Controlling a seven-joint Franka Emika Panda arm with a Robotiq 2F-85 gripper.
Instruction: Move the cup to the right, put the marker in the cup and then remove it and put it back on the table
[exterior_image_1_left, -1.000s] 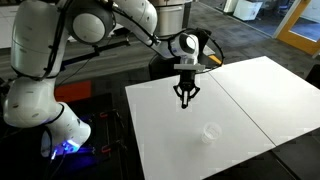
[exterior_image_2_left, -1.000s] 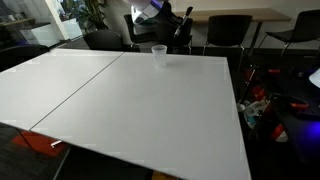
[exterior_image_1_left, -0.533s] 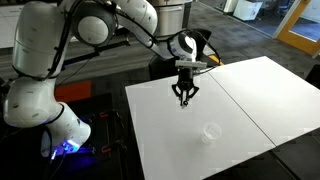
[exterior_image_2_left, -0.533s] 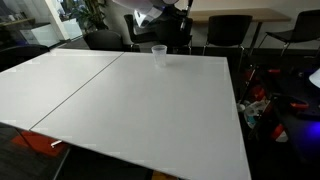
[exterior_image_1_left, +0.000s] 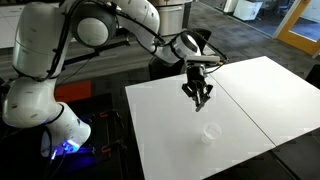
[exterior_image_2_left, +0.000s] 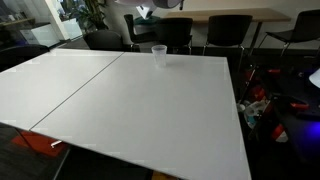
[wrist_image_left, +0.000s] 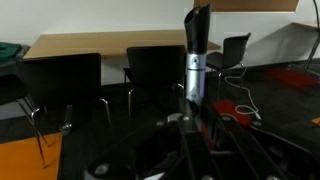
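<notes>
**Marker in the air, cup waiting on the table**

In an exterior view, the end effector (exterior_image_1_left: 201, 97) is seen near the centre of the frame, tilted and hanging above the table (exterior_image_1_left: 165, 140). In the wrist view it is shown clamped on the marker (wrist_image_left: 196, 60), which juts upward right of centre against a row of chairs (wrist_image_left: 150, 70). Below and slightly right of the end effector in the exterior view, the cup (exterior_image_1_left: 210, 131) stands upright on the table, apart from it, with nothing seen inside. The step in hand is judged to be carrying the marker to the cup, though a carry away from it cannot be excluded. For insertion, the marker would need to be brought over the rim, turned upright, lowered inside and released.
</notes>
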